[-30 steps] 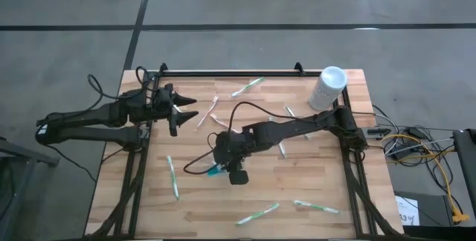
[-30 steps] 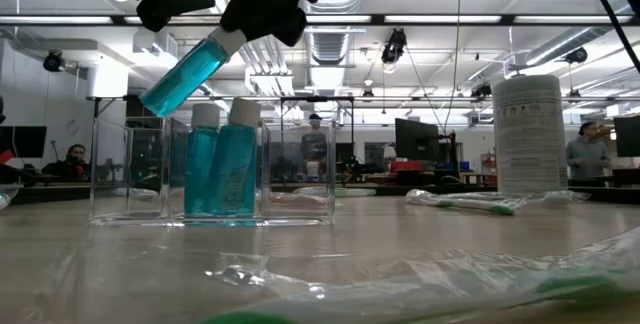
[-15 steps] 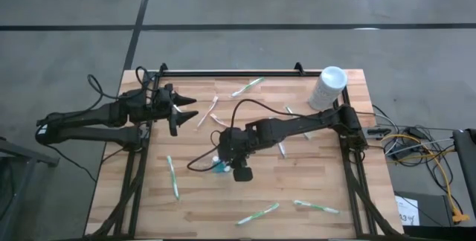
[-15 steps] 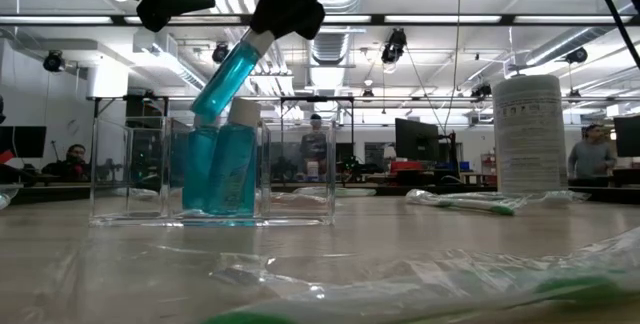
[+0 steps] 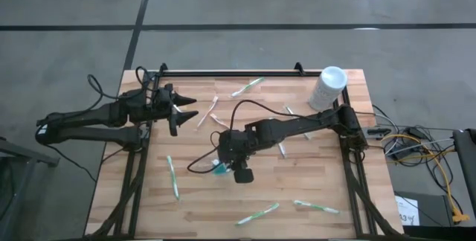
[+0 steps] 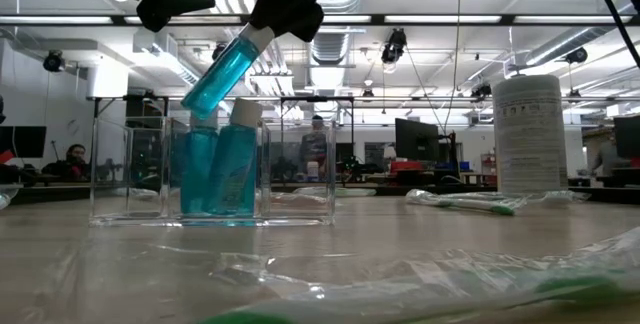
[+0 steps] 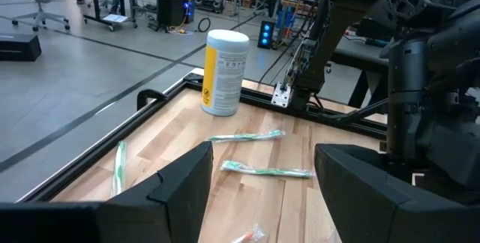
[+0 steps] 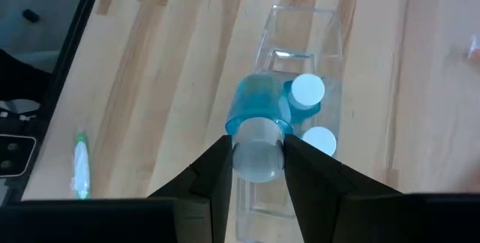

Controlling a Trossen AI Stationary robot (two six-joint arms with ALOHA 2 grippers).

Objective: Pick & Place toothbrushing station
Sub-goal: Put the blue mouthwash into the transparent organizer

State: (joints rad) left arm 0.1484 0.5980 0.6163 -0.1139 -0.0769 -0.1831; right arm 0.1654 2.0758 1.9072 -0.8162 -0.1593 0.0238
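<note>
Nearest to you in the low view, crinkled clear wrappers with green inside lie blurred on the wooden table [image 5: 312, 189]. Behind them stands the clear acrylic organizer [image 6: 210, 169], your landmark here: two blue mouthwash bottles [image 6: 232, 169] with white caps stand upright inside it, side by side. Directly above the organizer, your right gripper [image 8: 255, 169] pinches a third blue mouthwash bottle [image 6: 222, 72] by its white cap; the bottle hangs tilted, its base pointing down toward the two bottles already standing. In the right wrist view, that held bottle sits over the organizer's compartment next to the two white caps. Well to the right of the organizer stands a white cylindrical wipes canister [image 6: 528, 134], with a wrapped toothbrush [image 6: 470, 202] lying on the table before it. Your left gripper [image 5: 192, 108] waits well away from the organizer near the table's left edge, fingers spread and empty. More wrapped toothbrushes lie scattered around the organizer in the high view.
</note>
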